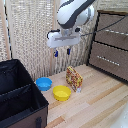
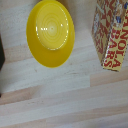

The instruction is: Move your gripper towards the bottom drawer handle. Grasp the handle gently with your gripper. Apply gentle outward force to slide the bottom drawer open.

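Note:
In the exterior view my gripper (image 1: 62, 52) hangs from the white arm high over the wooden floor, above the bowls. Its two dark blue fingers (image 1: 56, 52) stand apart, open, with nothing between them. The dark brown dresser stands at the exterior view's right. The bottom drawer (image 1: 111, 64) looks closed, and its thin silver handle (image 1: 107, 59) runs across its front. The gripper is well away from the handle, towards the exterior view's left and higher. The wrist view shows neither fingers nor drawer.
A yellow bowl (image 1: 62, 92) (image 2: 50, 32), a blue bowl (image 1: 44, 83) and a granola bars box (image 1: 74, 78) (image 2: 112, 32) sit on the floor below the gripper. A black fabric box (image 1: 17, 95) fills the exterior view's lower left. An upper drawer (image 1: 114, 27) sits above the bottom one.

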